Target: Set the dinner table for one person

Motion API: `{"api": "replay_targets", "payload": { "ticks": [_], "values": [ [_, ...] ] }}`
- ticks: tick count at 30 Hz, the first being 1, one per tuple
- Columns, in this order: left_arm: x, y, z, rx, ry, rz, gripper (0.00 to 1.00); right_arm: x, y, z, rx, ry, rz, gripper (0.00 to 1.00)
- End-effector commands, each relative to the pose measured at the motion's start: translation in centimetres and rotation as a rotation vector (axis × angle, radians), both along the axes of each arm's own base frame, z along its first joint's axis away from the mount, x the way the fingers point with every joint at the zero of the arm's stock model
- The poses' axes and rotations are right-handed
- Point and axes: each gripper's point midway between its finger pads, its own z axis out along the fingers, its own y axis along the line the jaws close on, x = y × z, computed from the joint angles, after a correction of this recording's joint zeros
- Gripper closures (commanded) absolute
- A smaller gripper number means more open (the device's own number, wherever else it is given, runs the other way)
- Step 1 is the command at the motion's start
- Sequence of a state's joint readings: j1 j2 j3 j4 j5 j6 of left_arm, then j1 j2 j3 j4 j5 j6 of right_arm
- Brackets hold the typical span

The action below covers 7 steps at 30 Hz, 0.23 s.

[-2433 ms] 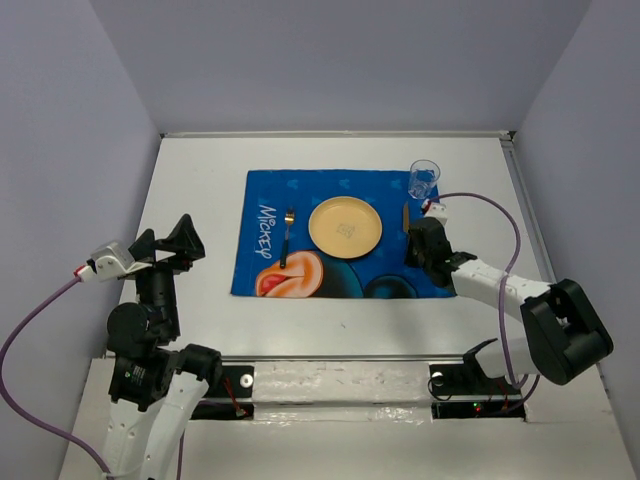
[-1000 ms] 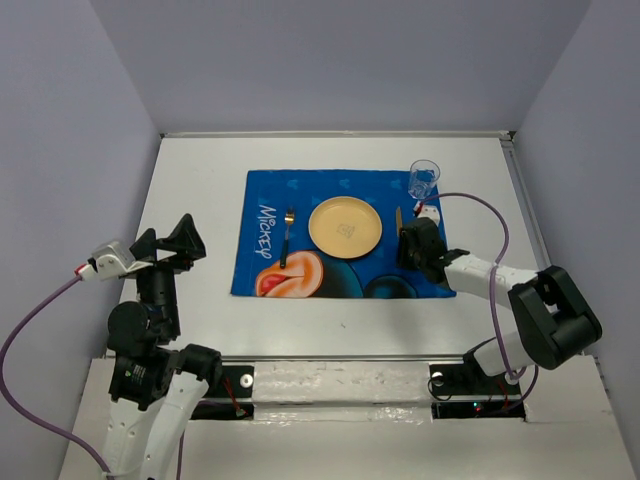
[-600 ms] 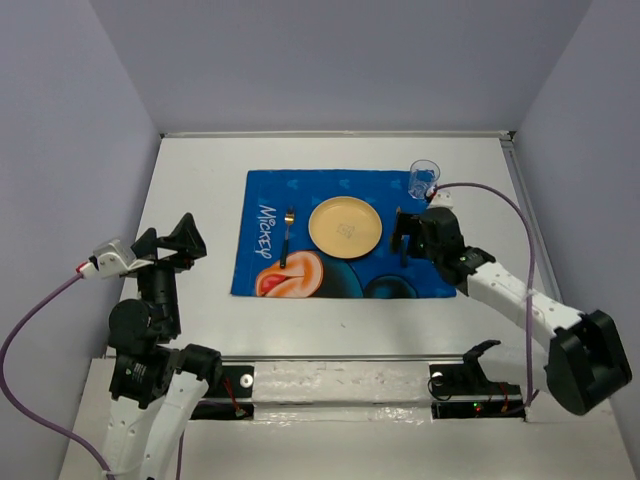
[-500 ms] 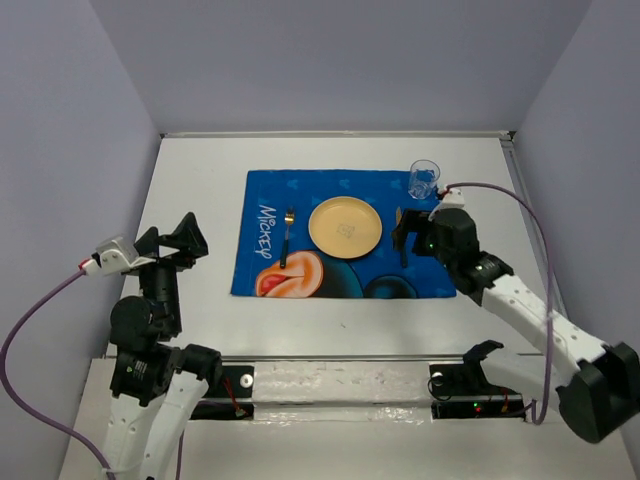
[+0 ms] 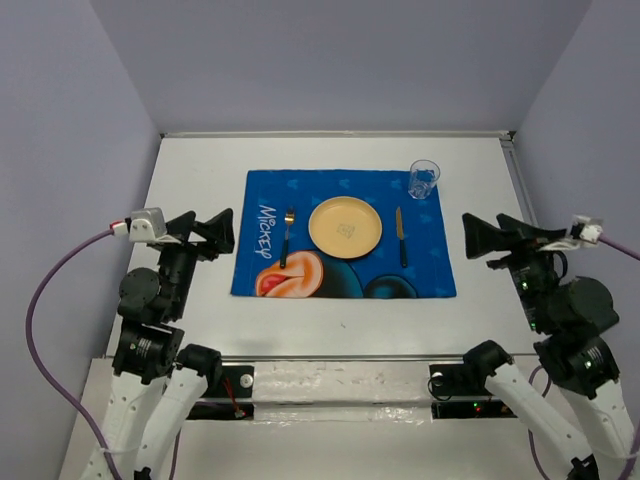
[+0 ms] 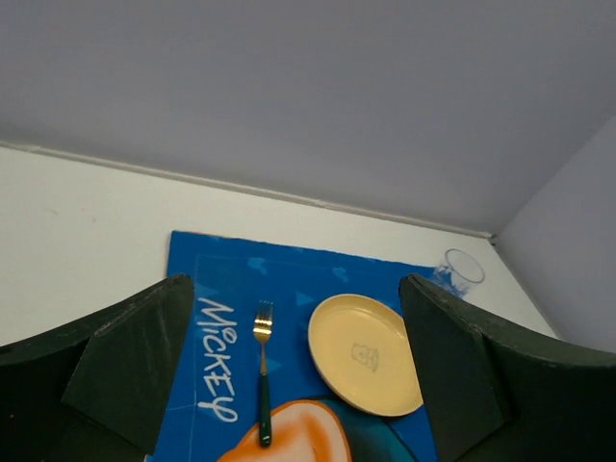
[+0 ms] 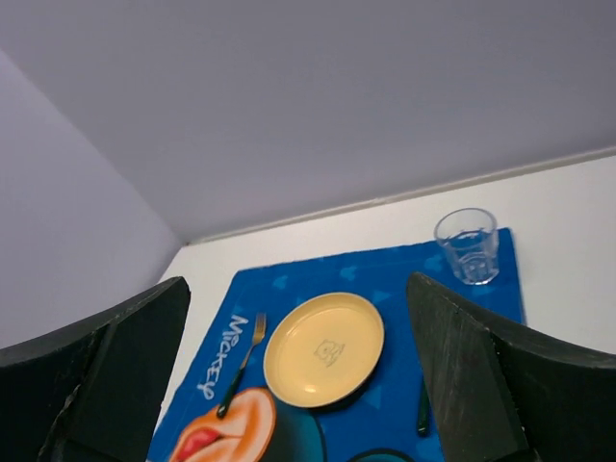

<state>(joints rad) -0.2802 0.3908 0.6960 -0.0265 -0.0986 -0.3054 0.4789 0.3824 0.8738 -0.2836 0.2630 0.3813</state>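
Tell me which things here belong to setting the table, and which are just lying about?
Part of the job: table, placemat, plate, fork, knife, glass.
Just there: purple cable, grey wall.

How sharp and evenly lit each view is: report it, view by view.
Top external: soft, even light, no glare on the dinner table, faint shadows, sharp. Left wrist: plate and fork slightly motion-blurred; the left tool shows only as dark corner wedges. Right wrist: also motion-blurred, glass edges smeared.
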Motion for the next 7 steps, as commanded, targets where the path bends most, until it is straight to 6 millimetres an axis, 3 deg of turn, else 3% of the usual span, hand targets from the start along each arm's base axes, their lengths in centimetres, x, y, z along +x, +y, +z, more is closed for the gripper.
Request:
{"api": "replay_targets", "payload": {
  "ticks": [1,4,7],
  "values": [
    [-3.3,-1.7,7.1,-0.044,-0.206,-0.139,0.01,-1.7,-4.0,-0.1,0.032,-0.016,-0.158,0.00],
    [-4.0,-2.2,7.4,-0.045,-0.234,-0.175,0.01,-1.9,-4.7,-0.6,0.046,-0.029,-0.188,0.00],
    [-3.0,-3.2,6.0,-0.026,-0.180,-0.216,0.01,-1.3,-4.0,-1.4,0.022,-0.007,-0.169,0.00]
  ]
}}
